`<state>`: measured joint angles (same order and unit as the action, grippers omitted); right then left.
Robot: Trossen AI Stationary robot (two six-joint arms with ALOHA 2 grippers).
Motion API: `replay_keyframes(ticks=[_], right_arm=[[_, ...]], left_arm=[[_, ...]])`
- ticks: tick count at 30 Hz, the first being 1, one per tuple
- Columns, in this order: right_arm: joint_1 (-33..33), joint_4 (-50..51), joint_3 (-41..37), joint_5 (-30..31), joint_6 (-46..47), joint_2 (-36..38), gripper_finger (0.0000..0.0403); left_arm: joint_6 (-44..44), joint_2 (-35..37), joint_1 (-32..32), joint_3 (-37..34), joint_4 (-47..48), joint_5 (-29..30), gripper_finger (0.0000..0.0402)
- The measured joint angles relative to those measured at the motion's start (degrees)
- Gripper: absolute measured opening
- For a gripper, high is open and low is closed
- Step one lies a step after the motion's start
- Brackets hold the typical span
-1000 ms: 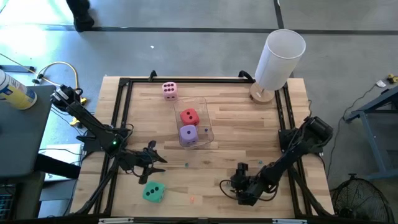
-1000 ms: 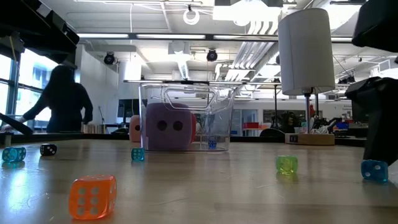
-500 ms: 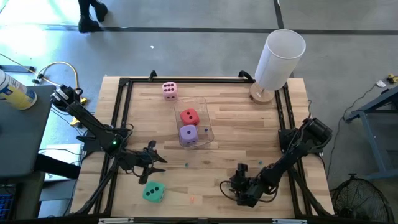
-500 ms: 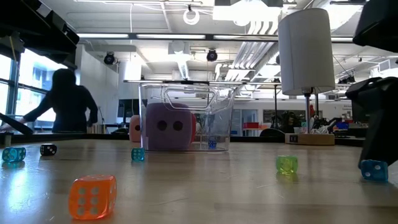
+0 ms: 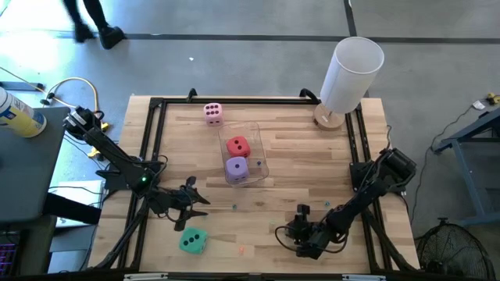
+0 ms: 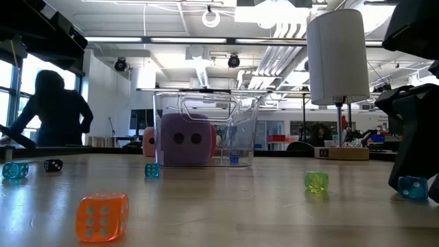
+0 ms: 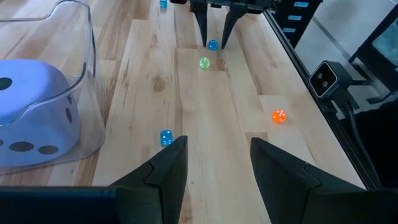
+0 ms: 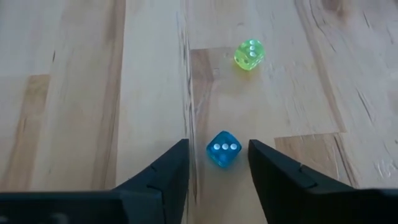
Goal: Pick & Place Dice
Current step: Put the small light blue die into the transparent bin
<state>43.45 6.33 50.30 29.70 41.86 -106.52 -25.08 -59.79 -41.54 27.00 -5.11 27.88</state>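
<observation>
Wooden planks make up the desk [image 5: 297, 156], framed by a black rail. Leftmost, the left tool [image 5: 195, 200] hovers with its fingers apart and empty, just above the teal-green die [image 5: 192, 241], which lies near the front edge. Farther back sits the pink die [image 5: 212, 113], six pips up. A clear bin [image 5: 261, 153] at the middle holds the red die [image 5: 238, 146] and the purple die [image 5: 237, 168]. Rightward, the right tool [image 8: 217, 163] is down at the desk, fingers spread either side of a small blue die [image 8: 222, 148], not closed on it; a small yellow-green die [image 8: 249, 55] lies beyond.
</observation>
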Motion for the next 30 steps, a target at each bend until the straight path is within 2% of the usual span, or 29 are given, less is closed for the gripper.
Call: replay_keyframes(ticks=[14, 20, 24, 30], right_arm=[[-0.1, -0.2, 0.0, 0.2, -0.1, 0.0, 0.0070], [-0.6, -1.7, -0.1, 2.2, -0.8, -0.1, 0.0061], [-2.6, -5.0, -0.2, 5.9, -8.9, 0.4, 0.0064], [-7.7, -7.4, 5.9, 6.2, -25.1, 3.5, 0.0062]], left_arm=[[-0.2, 0.0, 0.0, 0.0, 0.0, 0.0, 0.0168], [-0.2, 0.0, 0.0, 0.0, 0.0, 0.0, 0.0168], [-0.2, 0.0, 0.0, 0.0, 0.0, 0.0, 0.0168], [0.7, 0.0, 0.0, -0.1, 0.1, 0.0, 0.0168]])
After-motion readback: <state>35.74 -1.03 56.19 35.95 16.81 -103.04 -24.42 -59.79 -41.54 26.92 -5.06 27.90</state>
